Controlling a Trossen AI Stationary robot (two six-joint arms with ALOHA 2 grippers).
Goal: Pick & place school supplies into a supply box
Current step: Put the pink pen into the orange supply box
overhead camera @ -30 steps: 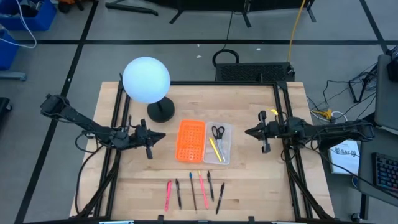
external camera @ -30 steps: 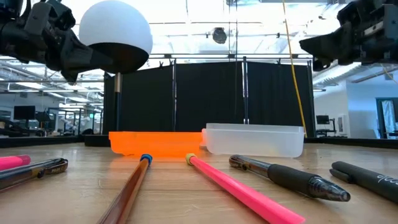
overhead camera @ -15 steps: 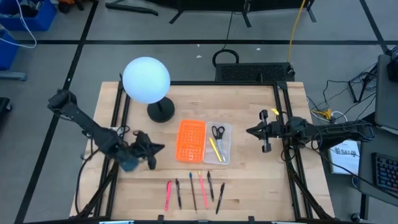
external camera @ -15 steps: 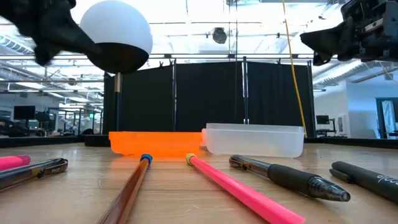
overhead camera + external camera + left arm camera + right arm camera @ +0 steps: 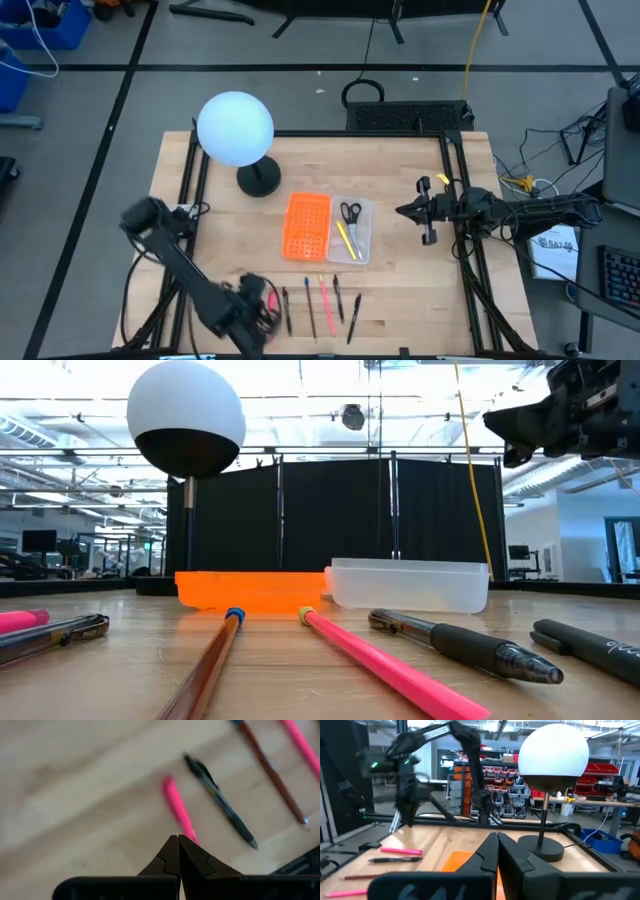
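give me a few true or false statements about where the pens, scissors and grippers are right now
1. The scissors lie inside the supply box. True.
2. The left gripper hangs over the orange panel. False: it is at the table's front edge, by the pink pen.
3. The right gripper holds a pencil. False: it is shut on nothing.
4. A yellow pencil lies in the supply box. True.
5. The left gripper is shut. True.

Bright overhead room light fell evenly on the table. The left wrist view was motion-blurred; in the low view, the nearest pens were soft.
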